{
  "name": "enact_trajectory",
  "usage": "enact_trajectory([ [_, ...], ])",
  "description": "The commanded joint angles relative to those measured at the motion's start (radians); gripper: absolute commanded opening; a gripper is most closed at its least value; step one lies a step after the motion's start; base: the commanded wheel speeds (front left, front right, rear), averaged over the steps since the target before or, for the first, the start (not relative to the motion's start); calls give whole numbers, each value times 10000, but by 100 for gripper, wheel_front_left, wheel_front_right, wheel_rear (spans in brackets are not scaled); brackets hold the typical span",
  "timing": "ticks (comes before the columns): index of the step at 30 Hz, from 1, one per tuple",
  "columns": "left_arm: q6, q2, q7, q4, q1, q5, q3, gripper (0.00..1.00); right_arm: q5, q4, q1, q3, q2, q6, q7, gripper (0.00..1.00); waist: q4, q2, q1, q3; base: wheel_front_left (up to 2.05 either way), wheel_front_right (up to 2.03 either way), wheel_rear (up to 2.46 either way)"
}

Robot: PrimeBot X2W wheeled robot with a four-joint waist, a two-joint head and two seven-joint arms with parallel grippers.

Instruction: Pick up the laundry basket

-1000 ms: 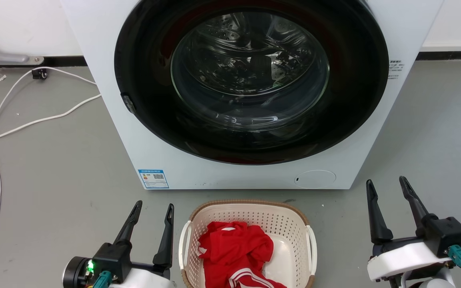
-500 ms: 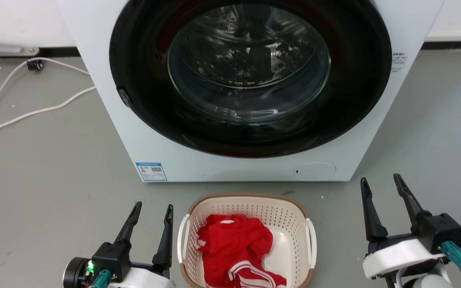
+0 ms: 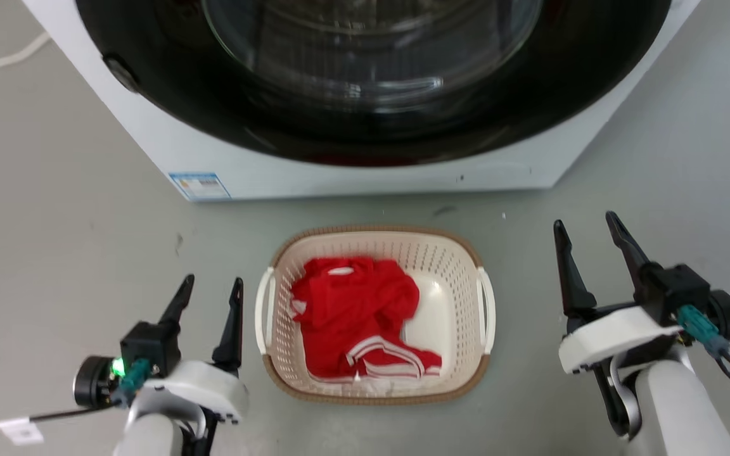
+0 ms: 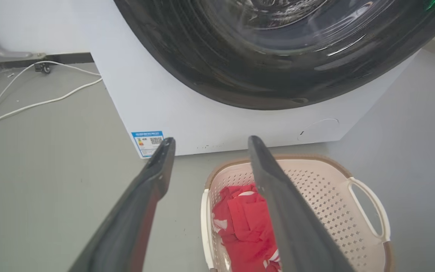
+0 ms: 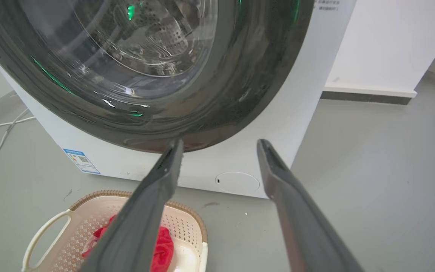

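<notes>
Your left gripper (image 3: 213,279) hung spread wide and empty just beside the laundry basket (image 3: 444,256), which sat on the floor (image 3: 54,253) before the washer (image 3: 352,180) with red cloth (image 3: 352,304) inside; your right gripper (image 3: 583,220) — equally open — stood farther off. Nothing was gripped — the whole lift remained.

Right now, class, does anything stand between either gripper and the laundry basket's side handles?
Nothing visible does. Bare grey floor separates the open left gripper from the left handle and the open right gripper from the right handle. The red garment lies inside the laundry basket, and the washer stands behind it.
</notes>
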Motion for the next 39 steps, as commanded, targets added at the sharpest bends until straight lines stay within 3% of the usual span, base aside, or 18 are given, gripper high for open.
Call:
enact_trajectory([
  [1, -36, 118, -26, 254, -351, -68, 22, 100, -37, 219, -307, 46, -13, -4, -22, 100, -194, -1, -1, 983, 0, 0, 0],
  [5, -45, 331, -24, 1276, -1075, -354, 232, 100, 364, 1215, -1019, 405, -7, -3, -11, 100, -243, -1, -1, 1671, 0, 0, 0],
  [10, -57, 741, -26, 2288, -2030, -424, -280, 100, 605, 2724, -2096, 733, -16, -4, 127, 100, -280, -1, -1, 2450, 0, 0, 0],
  [23, -49, 1727, 14, 5132, -4843, -1628, -3031, 100, 1903, 6676, -4801, 1572, -7, -4, 928, 100, -71, -1, -1, 3931, 0, 0, 0],
  [30, -49, 2035, 898, 6326, -6024, -3265, -4550, 100, 2856, 8195, -5963, 2197, -7, -4, 1671, 100, -27, -1, -1, 4302, 0, 0, 0],
  [39, -49, 2654, 2596, 6145, -7031, -5473, -6540, 100, 3746, 9249, -6953, 3106, -10, -4, 2666, 100, 108, -1, -1, 4749, 0, 0, 0],
])
